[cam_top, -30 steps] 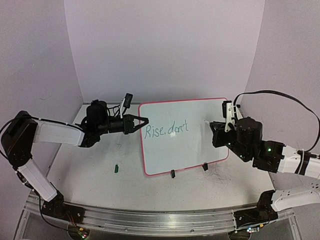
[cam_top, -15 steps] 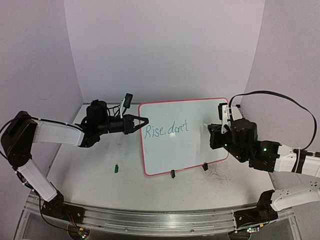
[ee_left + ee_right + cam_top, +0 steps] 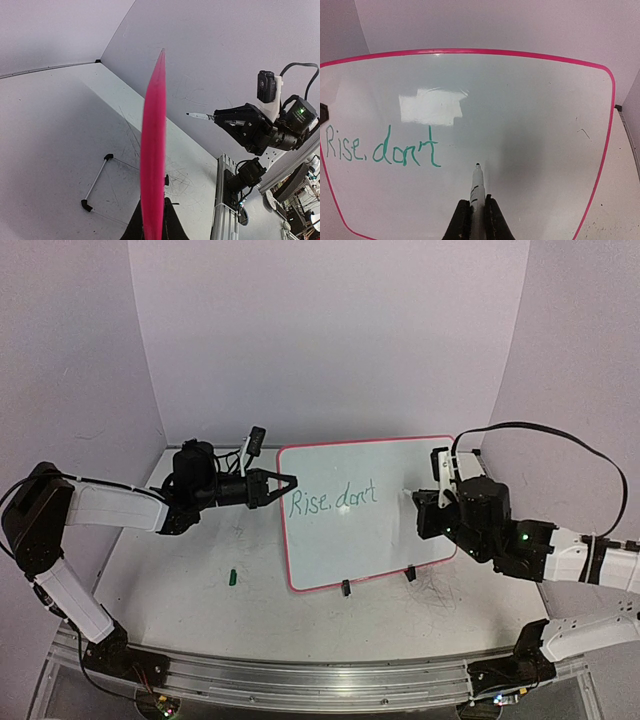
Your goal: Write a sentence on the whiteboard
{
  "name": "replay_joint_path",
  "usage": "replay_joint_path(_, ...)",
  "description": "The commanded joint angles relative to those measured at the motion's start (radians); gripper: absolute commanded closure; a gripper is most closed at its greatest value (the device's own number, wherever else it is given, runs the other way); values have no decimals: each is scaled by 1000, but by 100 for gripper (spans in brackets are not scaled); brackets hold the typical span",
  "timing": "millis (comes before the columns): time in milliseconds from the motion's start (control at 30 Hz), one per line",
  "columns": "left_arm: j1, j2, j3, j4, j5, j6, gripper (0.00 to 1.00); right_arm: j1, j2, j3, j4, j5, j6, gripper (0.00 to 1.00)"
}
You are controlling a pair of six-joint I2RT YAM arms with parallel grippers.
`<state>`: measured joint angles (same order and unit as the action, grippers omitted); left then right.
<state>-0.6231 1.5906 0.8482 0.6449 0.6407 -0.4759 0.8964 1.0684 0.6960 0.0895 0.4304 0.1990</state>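
Pink-red frame round a glossy white whiteboard [image 3: 370, 505], propped near upright toward the back middle of the grey table [image 3: 180, 580] on two black clip feet [image 3: 345, 588]. Left gripper [image 3: 287, 483] clamped on the board's left edge, pinching the frame from the side. Right gripper [image 3: 476, 209] clenched round a white marker [image 3: 476, 187], nib aimed at bare white just right of, and at about the baseline of, the green lettering [image 3: 382, 147] reading "Rise. don't". Small green piece [image 3: 231, 577] on the table well left of the board, probably the cap.

Step in hand, by judgement: starting the next word after "don't". To do it well:
- Bring the nib in square to the surface and press lightly.
- Leave a clear gap after the "t".
- Keep the start point at the baseline of the written words rather than beginning low.
- Match their letter height.
- Hold the left clamp firm against the push, lest the board rock back on its feet.

Hard to settle:
- Whether the nib touches at all. Seen edge-on from the left wrist, apparently just off the surface; from the right wrist, only a faint reflection beside the tip.
- Left fingers almost wholly cut off at the bottom of their own view.
- Board's right edge partly hidden behind the right arm from above.
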Motion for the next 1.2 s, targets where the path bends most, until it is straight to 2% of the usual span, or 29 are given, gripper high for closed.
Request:
replay_joint_path(0,19,-23,-11,-38,-121,51,100,-51,25,48,35,-69,-4,100)
replay_joint_path(300,19,-27,-14,-39,-120,57,100,-142,-11,28,54,-228,-50,100)
replay_joint_path(500,19,-25,-12,-39,-118,59,100,-189,-31,17,72,-278,-78,100)
replay_joint_path(767,18,-26,-10,-43,-120,59,100,-192,21,8,123,-399,-107,100)
replay_joint_path(1167,18,-11,-4,-48,-121,65,100,-191,52,-20,170,-397,-97,100)
